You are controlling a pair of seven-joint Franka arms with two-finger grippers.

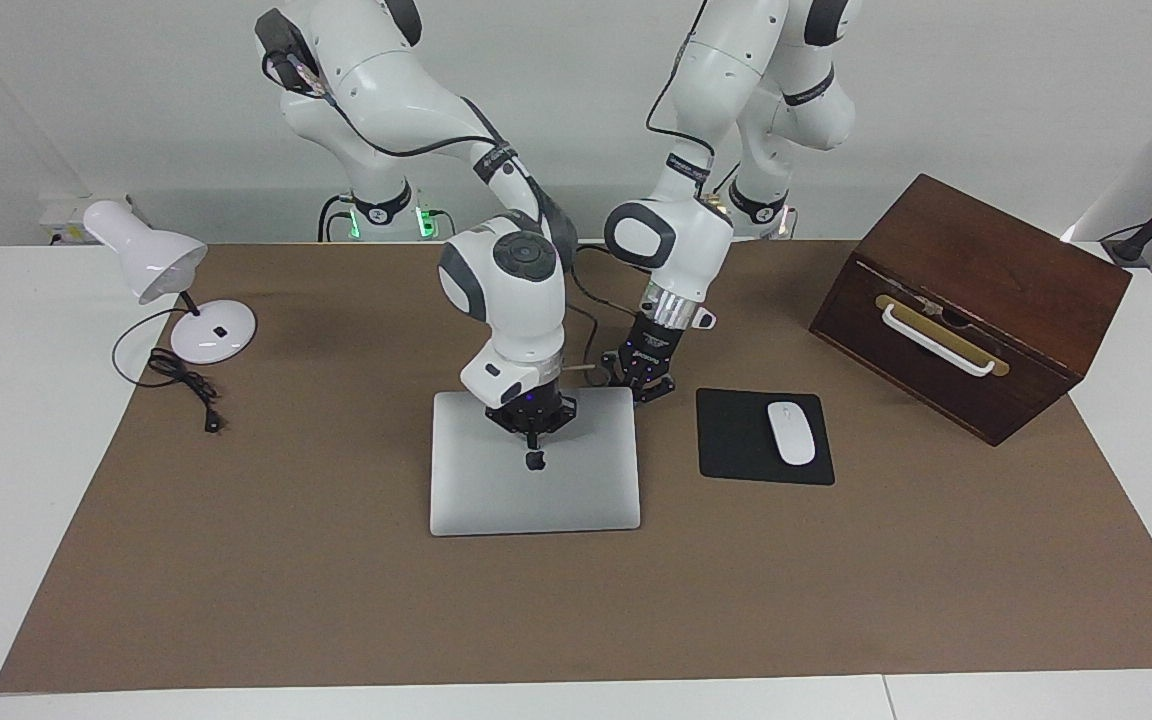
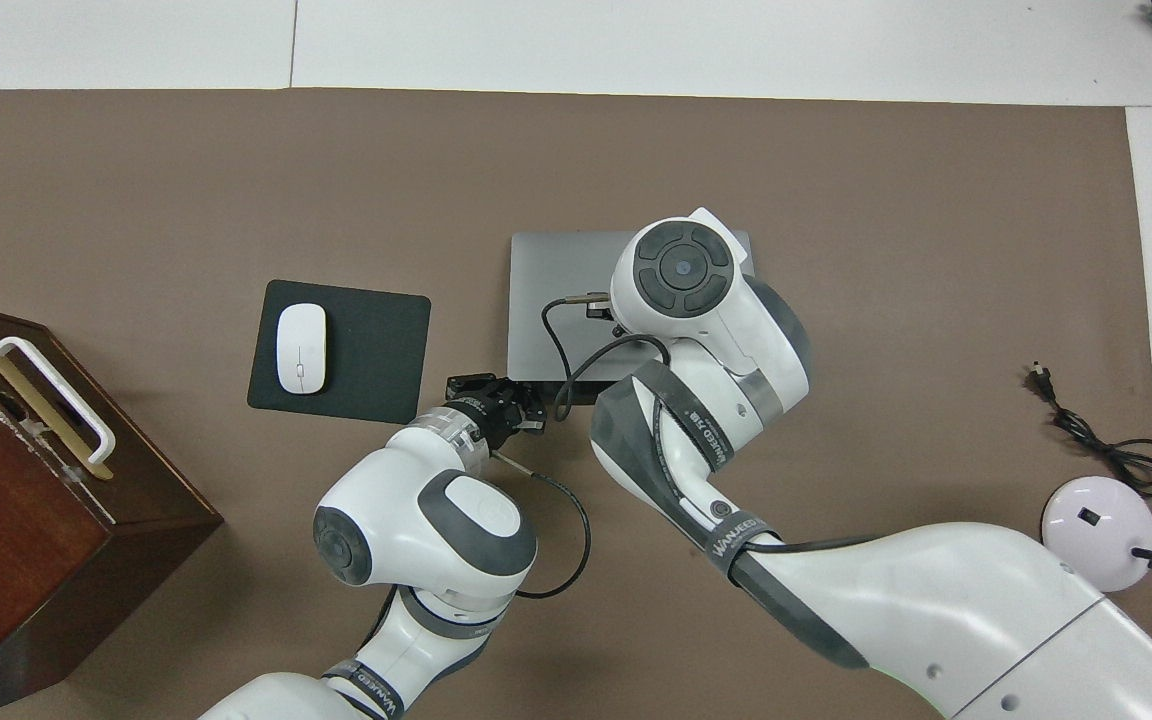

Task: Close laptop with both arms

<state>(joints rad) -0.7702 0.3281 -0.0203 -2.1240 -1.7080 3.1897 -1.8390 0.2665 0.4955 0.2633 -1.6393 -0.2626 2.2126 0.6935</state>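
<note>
From the facing view we see the laptop (image 1: 534, 462) on the brown mat (image 1: 336, 560), lid still partly open with the logo up, so we judge the closing not yet done. The right gripper (image 1: 533, 437) points straight down at the lid, just on the robots' side of the logo, its fingertips together; we cannot tell whether they touch the metal or hang just above it. The left gripper (image 1: 644, 385) is low at the laptop's corner nearest the robots, toward the mouse pad (image 1: 764, 437), and its fingertips are together too, holding nothing. The laptop is close to square, its sides in line with the mat's edges. The right gripper is the nearer to its middle, so any last press would fall to that arm, with the lid directly beneath its tips. A mouse (image 1: 791, 432) sits on the pad beside the laptop, toward the left arm's end; a wooden box (image 1: 966, 300) stands past the pad, and a white lamp (image 1: 176, 290) with its cord is well apart, toward the right arm's end.

From the overhead view the right arm's wrist covers most of the laptop (image 2: 561, 300), and its gripper is hidden under it. The left gripper (image 2: 496, 392) sits at the laptop's near corner, between it and the mouse pad (image 2: 376, 350). The mat farther from the robots than the laptop is bare, so we see room to lift away.
</note>
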